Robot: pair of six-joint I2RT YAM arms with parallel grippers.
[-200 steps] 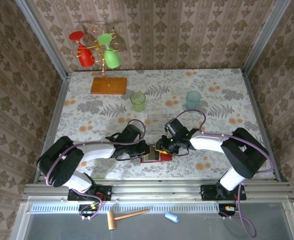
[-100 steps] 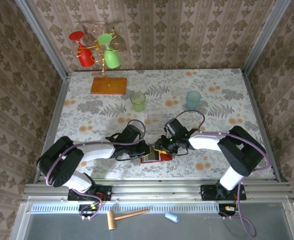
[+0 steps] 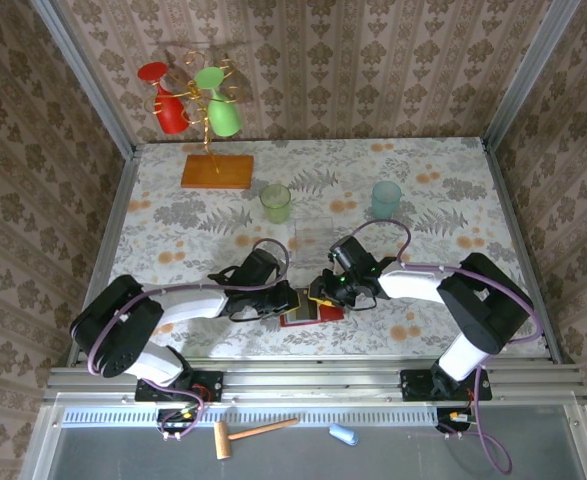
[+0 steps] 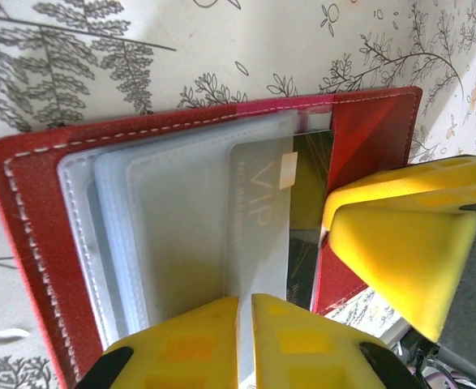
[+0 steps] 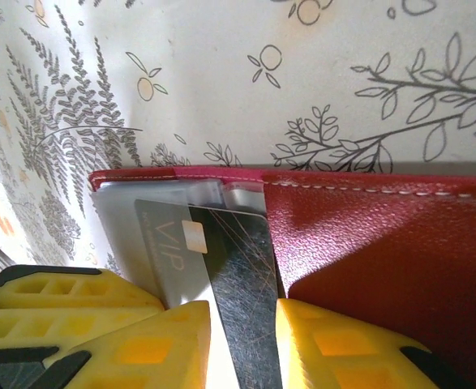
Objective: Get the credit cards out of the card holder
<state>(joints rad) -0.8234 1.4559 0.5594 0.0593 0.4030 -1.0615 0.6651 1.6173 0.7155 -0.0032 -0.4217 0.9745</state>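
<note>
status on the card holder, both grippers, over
Left gripper shut on the red card holder, pinning its clear sleeves. Right gripper part open around the dark VIP card, card part way in its sleeve. Green cup and teal cup well behind.

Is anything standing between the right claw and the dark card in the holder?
Nothing visible does: the dark card lies in the gap of the right claw, with its far end tucked in the red card holder.

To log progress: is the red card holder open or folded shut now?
Open. The card holder lies spread flat on the table, red covers apart and grey pockets exposed; a dark card sticks out of it.
</note>
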